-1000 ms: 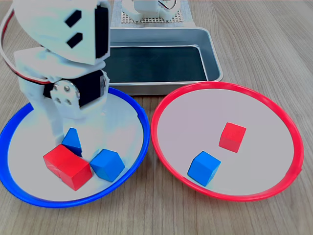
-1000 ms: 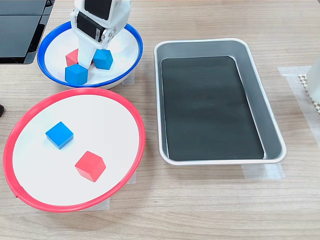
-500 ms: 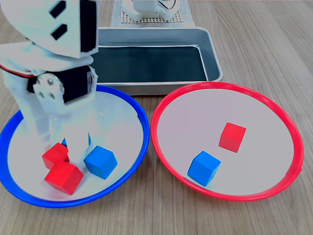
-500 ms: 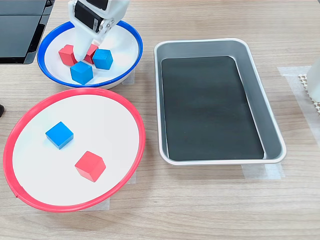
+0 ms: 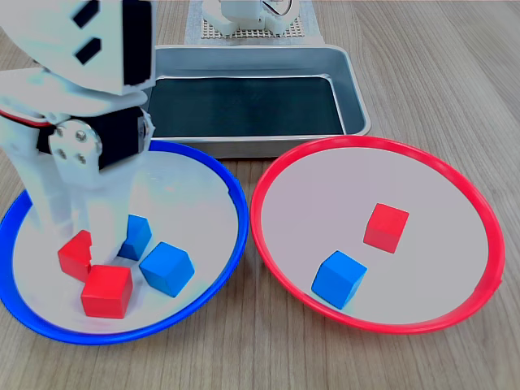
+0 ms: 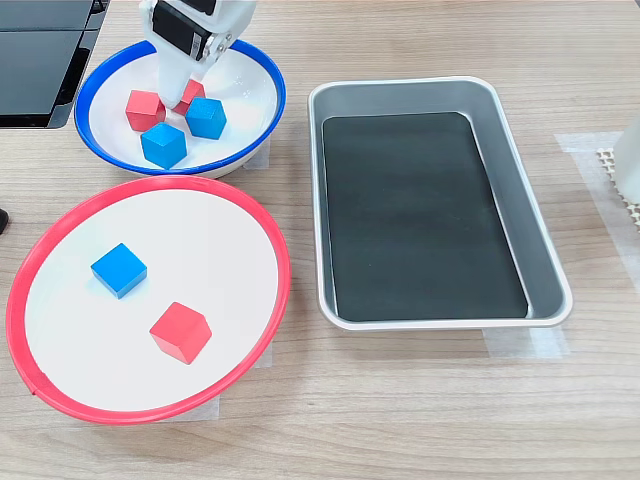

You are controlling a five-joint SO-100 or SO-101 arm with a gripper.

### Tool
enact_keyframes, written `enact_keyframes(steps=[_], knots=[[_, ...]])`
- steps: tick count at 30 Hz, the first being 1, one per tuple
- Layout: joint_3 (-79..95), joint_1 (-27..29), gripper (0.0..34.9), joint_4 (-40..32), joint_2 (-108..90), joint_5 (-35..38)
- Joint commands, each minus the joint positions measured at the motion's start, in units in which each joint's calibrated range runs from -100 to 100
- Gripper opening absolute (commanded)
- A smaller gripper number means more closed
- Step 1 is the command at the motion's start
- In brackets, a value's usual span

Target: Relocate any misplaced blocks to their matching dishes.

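Wooden table [image 6: 420, 400] held two plates and blocks.
The gripper [image 5: 81, 236] stood in the blue plate [image 5: 231, 244], pinching a red block [image 5: 75, 253]; another red block [image 5: 106, 291] lay just beside.

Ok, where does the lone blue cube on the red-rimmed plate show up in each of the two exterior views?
First exterior view: the small blue cube lies low in the round red-rimmed plate, at the first exterior view's lower right of centre.
Second exterior view: the same cube lies in that plate's upper left part, at the second exterior view's left.
Shared landmark: the small red cube beside it on the same plate.
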Motion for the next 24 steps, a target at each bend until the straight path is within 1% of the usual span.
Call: enact_keyframes(steps=[1, 3, 4, 8, 15, 20, 24], knots=[[-2.09, -0.48, 3.3, 0.19, -0.28, 0.63], [-2.09, -0.67, 0.6, 0.19, -0.28, 0.63], [-2.09, -0.77, 0.4, 0.19, -0.28, 0.54], [-1.81, -1.24, 0.3, 0.76, -1.05, -0.20], [0.83, -3.21, 0.3, 2.75, -8.47, -1.61], [-0.72, -6.79, 0.3, 4.64, -13.67, -3.71], [-1.90, -11.40, 0.3, 7.78, -15.55, -6.15]])
